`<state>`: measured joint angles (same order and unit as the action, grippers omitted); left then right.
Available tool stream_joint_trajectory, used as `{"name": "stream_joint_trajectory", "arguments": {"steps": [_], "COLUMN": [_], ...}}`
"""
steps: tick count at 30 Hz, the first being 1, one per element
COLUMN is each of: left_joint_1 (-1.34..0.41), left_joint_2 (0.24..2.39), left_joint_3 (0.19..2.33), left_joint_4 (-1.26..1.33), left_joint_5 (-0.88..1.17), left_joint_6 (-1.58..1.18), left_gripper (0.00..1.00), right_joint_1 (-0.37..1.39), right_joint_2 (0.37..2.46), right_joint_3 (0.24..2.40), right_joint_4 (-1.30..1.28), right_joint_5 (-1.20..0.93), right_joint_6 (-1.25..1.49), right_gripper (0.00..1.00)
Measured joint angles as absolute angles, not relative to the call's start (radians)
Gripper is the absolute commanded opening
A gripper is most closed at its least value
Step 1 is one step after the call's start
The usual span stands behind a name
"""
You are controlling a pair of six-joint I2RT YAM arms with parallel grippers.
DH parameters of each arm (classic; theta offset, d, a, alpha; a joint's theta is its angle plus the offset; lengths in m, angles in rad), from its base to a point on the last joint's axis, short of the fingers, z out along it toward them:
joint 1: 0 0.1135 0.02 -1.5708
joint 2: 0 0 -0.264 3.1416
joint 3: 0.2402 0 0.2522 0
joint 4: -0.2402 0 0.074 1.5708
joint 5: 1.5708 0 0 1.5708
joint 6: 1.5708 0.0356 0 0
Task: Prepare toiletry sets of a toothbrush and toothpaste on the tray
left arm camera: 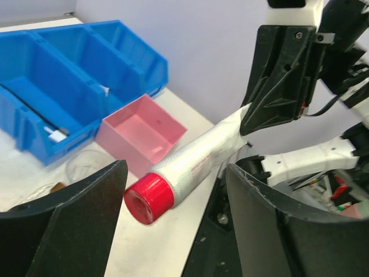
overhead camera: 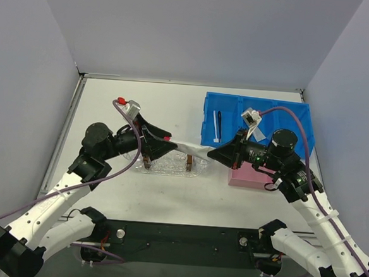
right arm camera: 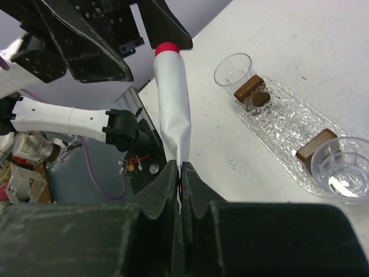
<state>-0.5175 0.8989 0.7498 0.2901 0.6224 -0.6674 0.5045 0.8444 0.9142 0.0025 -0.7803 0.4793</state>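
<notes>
A silvery-white toothpaste (overhead camera: 187, 146) tube with a red cap hangs in the air between the two arms, above the clear oval tray (overhead camera: 170, 168). My right gripper (right arm camera: 181, 170) is shut on the tube's (right arm camera: 173, 109) flat crimped end. The left gripper (left arm camera: 176, 173) stands open around the red-capped end (left arm camera: 149, 198), its fingers not touching it. In the top view the left gripper (overhead camera: 164, 142) and right gripper (overhead camera: 214, 154) face each other over the tray. A black toothbrush (overhead camera: 218, 120) and a white toothbrush (overhead camera: 215, 138) lie in the blue bin.
The blue compartmented bin (overhead camera: 281, 117) sits at the back right, with a pink box (overhead camera: 250, 177) in front of it. The tray (right arm camera: 282, 124) carries two brown blocks (right arm camera: 251, 92) (right arm camera: 314, 144) and two clear cups (right arm camera: 235, 69) (right arm camera: 343, 167) stand at its ends.
</notes>
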Motion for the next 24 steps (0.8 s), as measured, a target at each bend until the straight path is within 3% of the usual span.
{"name": "stream_joint_trajectory", "arguments": {"steps": [11, 19, 24], "left_joint_1": [-0.509, -0.518, -0.614], "left_joint_2": [0.802, 0.903, 1.010], "left_joint_3": [0.856, 0.873, 0.888], "left_joint_4": [0.001, -0.025, -0.043], "left_joint_5": [0.582, 0.810, 0.900], "left_joint_6": [-0.320, -0.221, -0.175], "left_gripper": [0.82, 0.82, 0.82], "right_joint_1": [0.505, 0.525, 0.595], "right_joint_2": [0.852, 0.900, 0.942], "right_joint_3": [0.952, 0.999, 1.036], "right_joint_4": [-0.271, -0.390, -0.438], "right_joint_5": [-0.748, -0.749, -0.749], "right_joint_6": [0.356, 0.299, 0.270], "right_gripper": [0.00, 0.00, 0.00]}}
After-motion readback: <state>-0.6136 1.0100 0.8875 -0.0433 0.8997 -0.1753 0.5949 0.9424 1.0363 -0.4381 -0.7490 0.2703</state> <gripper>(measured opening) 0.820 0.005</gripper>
